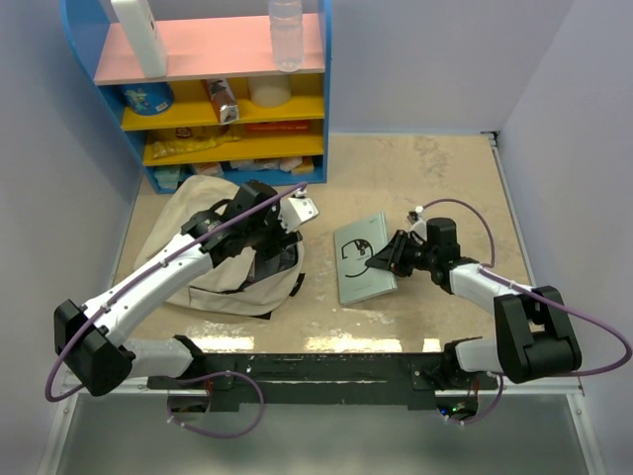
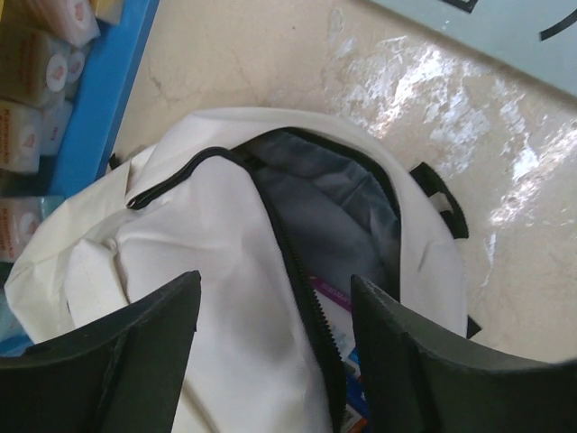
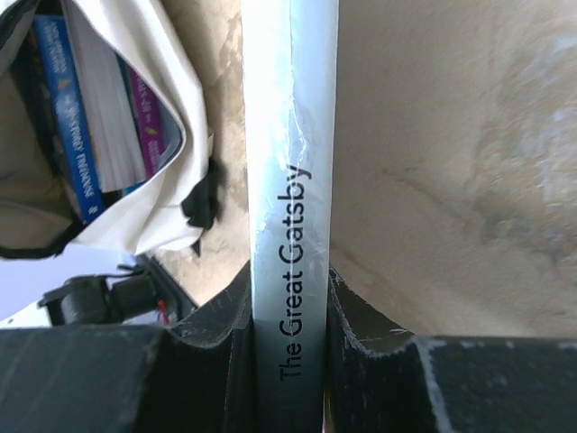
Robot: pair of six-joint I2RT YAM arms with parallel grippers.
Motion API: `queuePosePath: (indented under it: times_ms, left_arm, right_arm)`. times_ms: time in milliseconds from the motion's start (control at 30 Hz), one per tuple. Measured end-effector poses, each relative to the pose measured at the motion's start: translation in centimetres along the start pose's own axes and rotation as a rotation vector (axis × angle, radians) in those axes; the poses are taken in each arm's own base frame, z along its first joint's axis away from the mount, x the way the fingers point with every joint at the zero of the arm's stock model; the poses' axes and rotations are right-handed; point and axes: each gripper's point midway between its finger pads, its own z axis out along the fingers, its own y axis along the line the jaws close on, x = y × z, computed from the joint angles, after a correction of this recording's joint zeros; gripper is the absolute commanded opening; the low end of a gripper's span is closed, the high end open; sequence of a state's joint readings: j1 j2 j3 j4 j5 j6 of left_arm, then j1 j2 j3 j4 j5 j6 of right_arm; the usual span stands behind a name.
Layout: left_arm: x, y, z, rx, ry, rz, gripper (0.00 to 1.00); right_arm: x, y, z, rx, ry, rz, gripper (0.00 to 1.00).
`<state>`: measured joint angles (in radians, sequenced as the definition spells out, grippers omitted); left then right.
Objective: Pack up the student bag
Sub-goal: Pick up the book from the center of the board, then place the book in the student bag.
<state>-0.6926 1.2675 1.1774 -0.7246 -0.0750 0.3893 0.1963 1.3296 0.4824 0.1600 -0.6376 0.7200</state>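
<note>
Left arm runs from the lower left of the frame diagonally up toward the middle, wrist tipped downward, its end effector with both fingers spread wide apart. Right arm comes off the lower right, elbows back and reaches left, pretty low, end effector pinched on a book.
</note>
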Motion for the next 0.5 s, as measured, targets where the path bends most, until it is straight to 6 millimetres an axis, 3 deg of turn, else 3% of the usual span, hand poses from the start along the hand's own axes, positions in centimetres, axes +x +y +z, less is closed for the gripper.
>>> queuePosePath:
  times_ms: [33,367,400,500]
  left_arm:
    - [0.2,0.2,0.1,-0.009,0.007,0.001,0.61]
    - [1.8,0.5,0.0,-0.007,0.061,0.023,0.47]
    - [1.9,0.5,0.0,-0.007,0.063,0.027,0.43]
    - [2.0,0.7,0.0,-0.012,0.068,0.025,0.18]
  right_arm:
    - [0.1,0.2,0.0,-0.008,0.007,0.005,0.00]
    - [0.0,3.9,-0.9,-0.142,0.048,0.022,0.00]
    - [-0.1,4.4,-1.0,-0.160,0.044,0.020,0.00]
    - [-0.1,6.0,-0.9,-0.204,0.041,0.010,0.00]
